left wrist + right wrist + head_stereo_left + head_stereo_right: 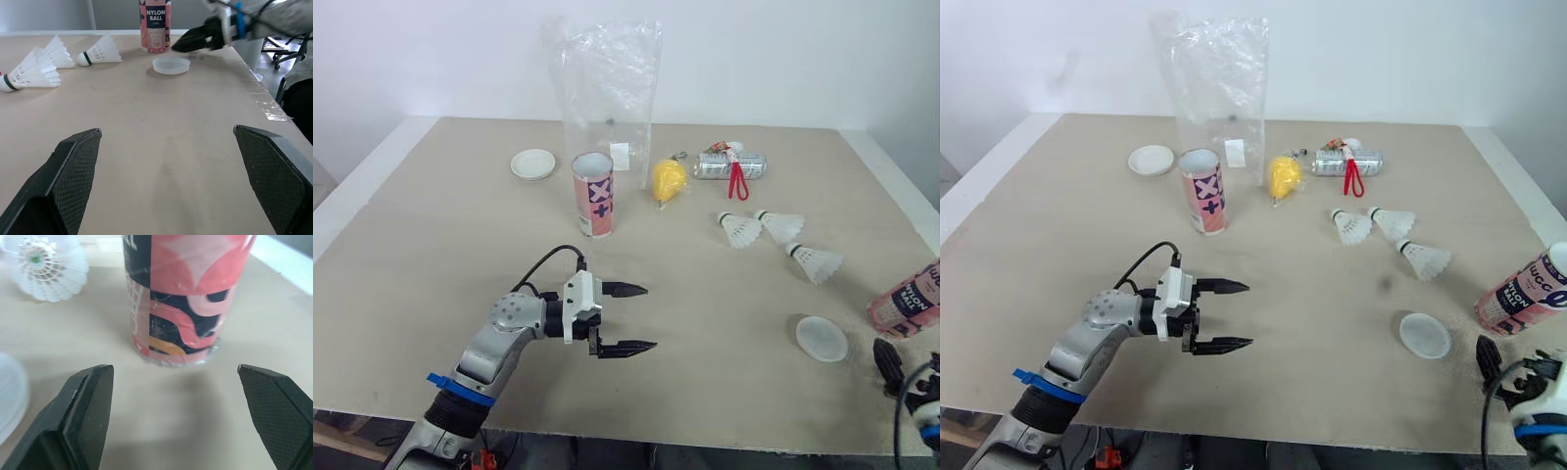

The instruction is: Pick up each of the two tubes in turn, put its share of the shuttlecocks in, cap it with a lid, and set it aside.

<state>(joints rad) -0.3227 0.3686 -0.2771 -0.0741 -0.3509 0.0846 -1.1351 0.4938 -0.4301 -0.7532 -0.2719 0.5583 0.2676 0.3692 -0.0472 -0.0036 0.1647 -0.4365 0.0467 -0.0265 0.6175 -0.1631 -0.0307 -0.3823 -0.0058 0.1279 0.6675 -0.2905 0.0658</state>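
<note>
R tool (171, 377) > tube (181, 298): path clear | lid (821, 338) near tube | L tool (650, 317): bare table (724, 294) ahead

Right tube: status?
Left gripper open, hovering over bare table. Right gripper open, lined up on right tube, not touching. Lid lies beside the approach; three shuttlecocks loose.

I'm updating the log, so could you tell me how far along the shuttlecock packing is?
Nothing looks done: three shuttlecocks and both lids lie loose on the table, and the left tube stands open. In hand: the right gripper, open, faces the right tube; the left gripper is open and empty. Filling, capping and setting aside remain.
</note>
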